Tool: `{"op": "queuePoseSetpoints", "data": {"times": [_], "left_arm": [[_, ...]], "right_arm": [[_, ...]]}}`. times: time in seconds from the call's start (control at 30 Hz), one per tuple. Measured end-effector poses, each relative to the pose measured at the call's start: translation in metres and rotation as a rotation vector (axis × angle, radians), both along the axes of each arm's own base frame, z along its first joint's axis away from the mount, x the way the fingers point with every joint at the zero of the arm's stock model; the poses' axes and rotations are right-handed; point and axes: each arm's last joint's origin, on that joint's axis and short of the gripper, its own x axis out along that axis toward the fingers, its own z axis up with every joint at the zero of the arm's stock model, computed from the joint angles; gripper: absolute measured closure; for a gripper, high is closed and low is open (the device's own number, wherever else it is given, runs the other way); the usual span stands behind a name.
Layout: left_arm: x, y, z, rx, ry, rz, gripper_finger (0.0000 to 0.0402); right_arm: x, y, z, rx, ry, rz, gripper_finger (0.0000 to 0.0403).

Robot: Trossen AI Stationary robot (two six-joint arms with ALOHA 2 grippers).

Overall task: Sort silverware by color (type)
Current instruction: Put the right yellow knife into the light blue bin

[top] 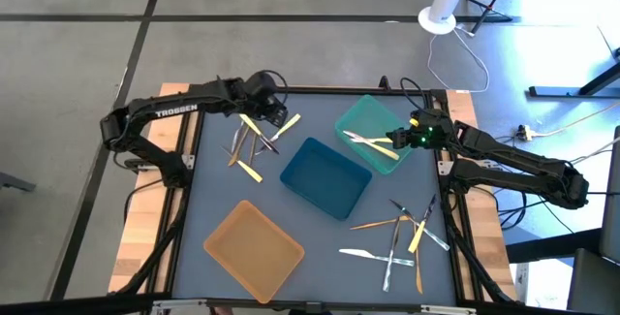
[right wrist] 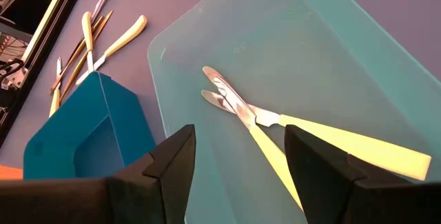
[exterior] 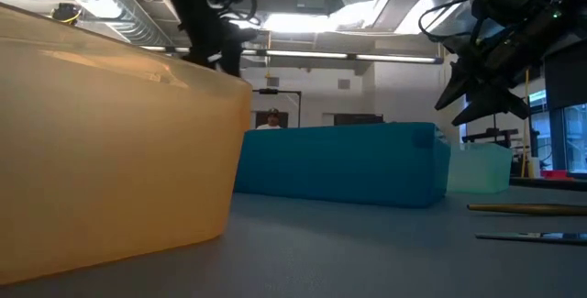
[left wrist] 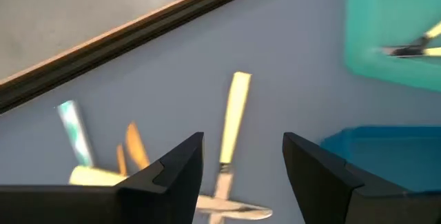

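Observation:
Silverware lies in a far-left pile of yellow, orange and silvery pieces, and in a second pile at the near right. Two yellow-handled knives lie crossed in the teal tray. My left gripper hangs open above the far-left pile. A yellow-handled knife shows on the table between its fingers. My right gripper stands open over the teal tray's right side, above the two knives, with nothing between its fingers.
A blue tray sits mid-table beside the teal one, and an orange tray sits near the front left. In the low view the orange tray fills the left. The table's dark far rail runs behind the left pile.

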Motion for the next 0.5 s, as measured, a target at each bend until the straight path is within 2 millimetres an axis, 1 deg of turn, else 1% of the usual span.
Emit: {"op": "queuePoseSetpoints", "data": {"times": [0.27,0.5], "left_arm": [[-0.016,0.012,-0.006,-0.104,0.004,0.211,0.021],[-0.03,0.017,-0.032,-0.251,-0.017,0.399,0.021]], "right_arm": [[0.0,0.0,0.0,0.0,0.0,0.0,0.0193],[0.0,0.0,0.0,0.0,0.0,0.0,0.0193]]}}
